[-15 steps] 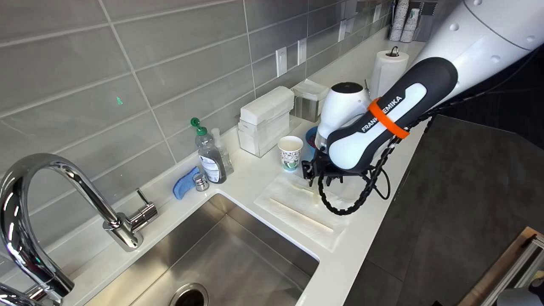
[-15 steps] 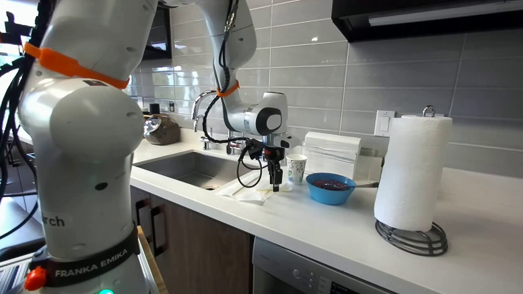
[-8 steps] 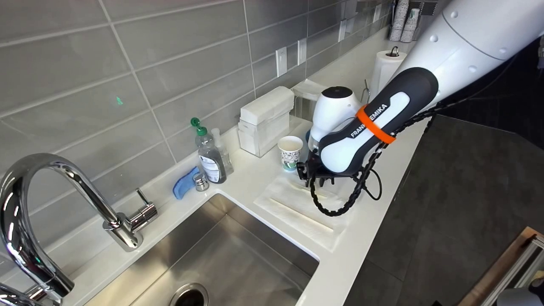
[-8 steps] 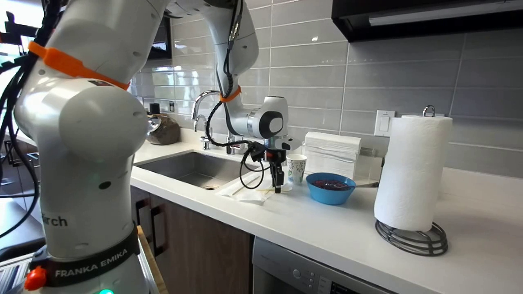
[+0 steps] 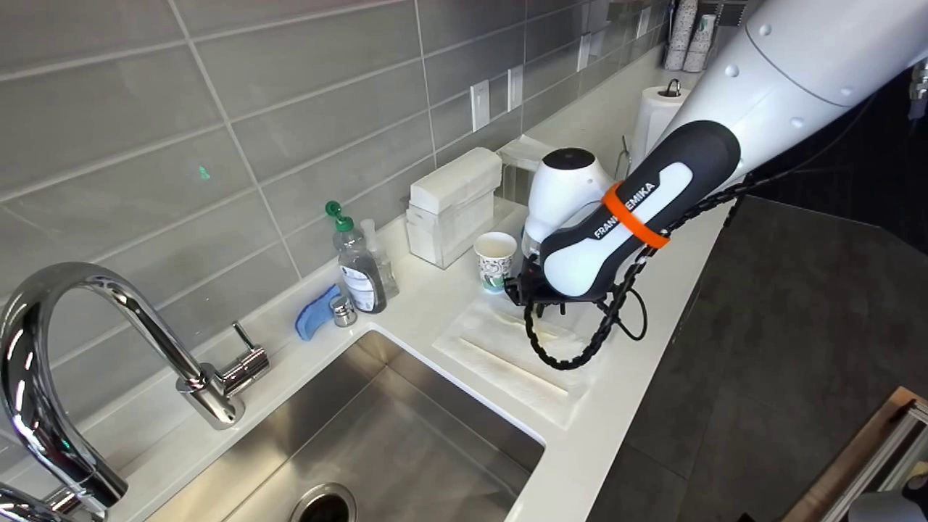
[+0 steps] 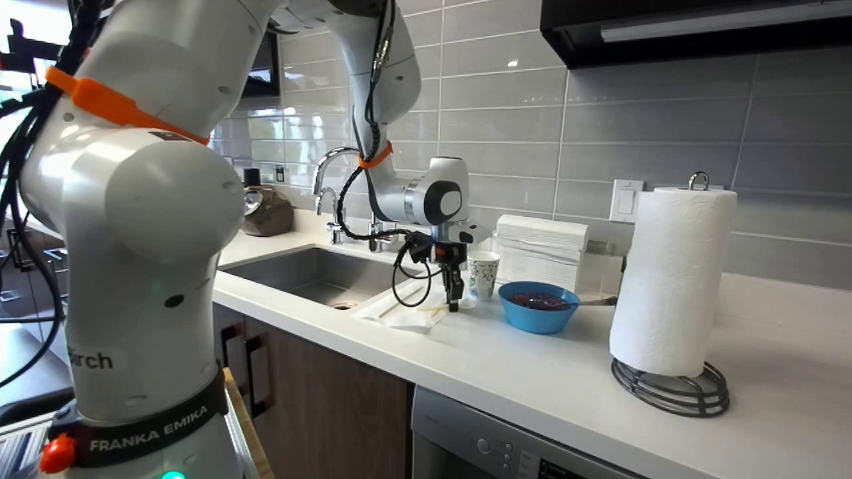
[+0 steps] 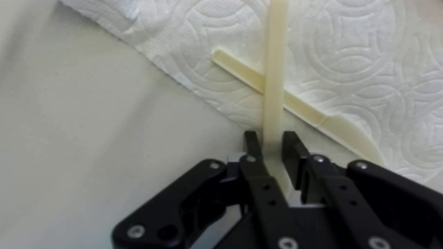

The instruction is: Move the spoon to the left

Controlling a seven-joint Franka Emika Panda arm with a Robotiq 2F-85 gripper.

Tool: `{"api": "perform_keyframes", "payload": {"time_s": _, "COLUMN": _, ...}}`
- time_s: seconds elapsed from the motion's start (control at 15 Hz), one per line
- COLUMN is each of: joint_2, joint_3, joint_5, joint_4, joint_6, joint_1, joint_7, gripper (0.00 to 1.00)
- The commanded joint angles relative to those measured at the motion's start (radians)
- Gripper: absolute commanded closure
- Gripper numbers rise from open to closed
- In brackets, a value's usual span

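A pale cream spoon runs up the middle of the wrist view, with its rounded end between my gripper's black fingers. The fingers appear closed on it. It crosses above another pale utensil lying diagonally on the paper towel. In both exterior views my gripper points down just above the towel; the held spoon is hard to make out there. A further long pale stick lies on the towel nearer the sink.
A paper cup stands close to my gripper, by the napkin box. A blue bowl with dark contents and a utensil stands beyond. The sink, soap bottle and paper towel roll are along the counter.
My gripper and arm have shifted a little toward the wall, mostly in the earlier half second. The cup, bowl and the stick nearer the sink have not moved.
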Motion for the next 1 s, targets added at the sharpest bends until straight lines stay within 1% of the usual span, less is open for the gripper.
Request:
{"api": "perform_keyframes", "payload": {"time_s": 0.0, "joint_2": -0.001, "joint_3": -0.018, "joint_5": -0.032, "joint_4": 0.007, "joint_6": -0.005, "joint_1": 0.031, "joint_7": 0.050, "gripper": 0.99}}
{"api": "perform_keyframes", "payload": {"time_s": 0.07, "joint_2": -0.014, "joint_3": -0.019, "joint_5": -0.037, "joint_4": 0.002, "joint_6": -0.010, "joint_1": 0.037, "joint_7": 0.056, "gripper": 0.95}}
{"api": "perform_keyframes", "payload": {"time_s": 0.4, "joint_2": -0.111, "joint_3": -0.029, "joint_5": -0.085, "joint_4": -0.034, "joint_6": -0.062, "joint_1": 0.072, "joint_7": 0.119, "gripper": 0.95}}
{"api": "perform_keyframes", "payload": {"time_s": 0.47, "joint_2": -0.135, "joint_3": -0.023, "joint_5": -0.095, "joint_4": -0.041, "joint_6": -0.087, "joint_1": 0.072, "joint_7": 0.134, "gripper": 0.95}}
{"api": "perform_keyframes", "payload": {"time_s": 0.6, "joint_2": -0.176, "joint_3": 0.012, "joint_5": -0.096, "joint_4": -0.044, "joint_6": -0.158, "joint_1": 0.052, "joint_7": 0.125, "gripper": 0.95}}
{"api": "perform_keyframes", "payload": {"time_s": 0.8, "joint_2": -0.191, "joint_3": 0.107, "joint_5": -0.042, "joint_4": -0.017, "joint_6": -0.287, "joint_1": -0.005, "joint_7": -0.055, "gripper": 0.95}}
{"api": "perform_keyframes", "payload": {"time_s": 0.93, "joint_2": -0.181, "joint_3": 0.149, "joint_5": -0.032, "joint_4": 0.004, "joint_6": -0.336, "joint_1": -0.020, "joint_7": -0.148, "gripper": 0.95}}
